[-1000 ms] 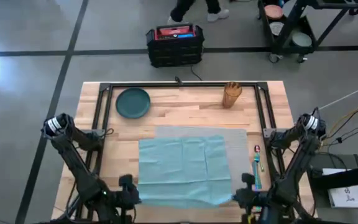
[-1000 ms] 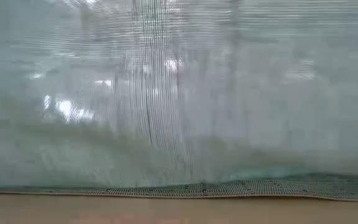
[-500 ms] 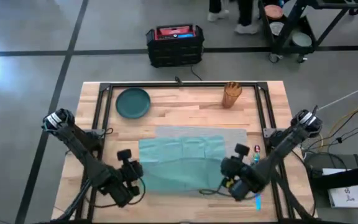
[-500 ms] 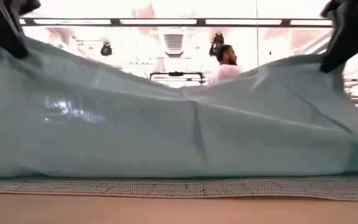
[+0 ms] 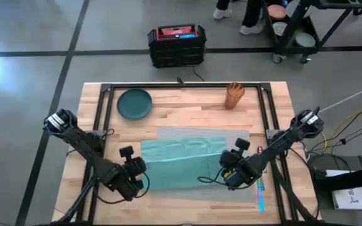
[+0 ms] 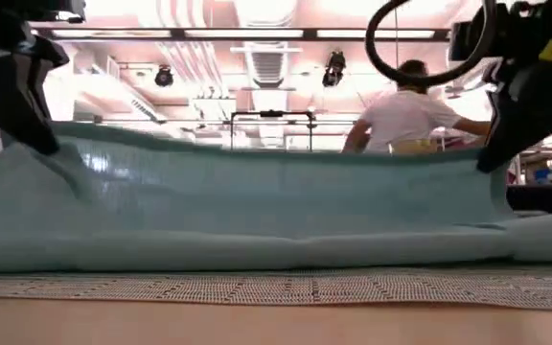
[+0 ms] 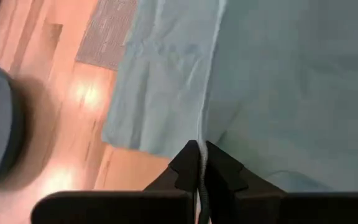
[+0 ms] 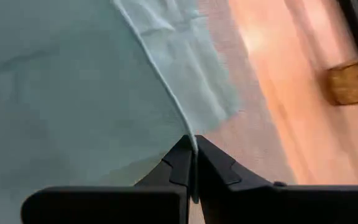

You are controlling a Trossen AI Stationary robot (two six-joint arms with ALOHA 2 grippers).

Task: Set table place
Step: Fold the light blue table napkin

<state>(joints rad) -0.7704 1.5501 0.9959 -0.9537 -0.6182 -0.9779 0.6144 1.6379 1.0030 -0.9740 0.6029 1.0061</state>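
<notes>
A teal napkin [image 5: 181,162] lies partly doubled over on the grey placemat [image 5: 239,137], on the wooden table [image 5: 187,116]. My left gripper [image 5: 141,169] is shut on the napkin's raised edge at its left end. My right gripper [image 5: 224,168] is shut on the same edge at its right end. In the low view the raised edge [image 6: 276,155] runs nearly straight between the left gripper [image 6: 54,146] and the right gripper [image 6: 487,165]. The napkin's far part rests flat on the placemat. My left gripper pinches the napkin's hemmed edge [image 7: 201,135] between its two fingers, at the left end of the lifted side. The fingers slant down from the near left. That edge hangs above the placemat, and the cloth below it sags onto the mat. My right gripper pinches the same hemmed edge [image 8: 183,129] between its two fingers, at the right end. The fingers slant down from the near right. The edge is lifted and drawn nearly straight toward the other gripper, while the lower cloth lies on the placemat.
A dark green plate [image 5: 134,103] sits at the far left and a wooden cup [image 5: 234,95] at the far right. Coloured utensils [image 5: 259,199] lie right of the placemat near the front edge. A person [image 6: 405,120] stands in the room behind.
Both grippers have gone from the table's near edge toward its far edge and come lower, still shut on the napkin's near edge. That edge has been carried over the rest of the napkin, which has stayed on the placemat, so the cloth is folding over itself.
</notes>
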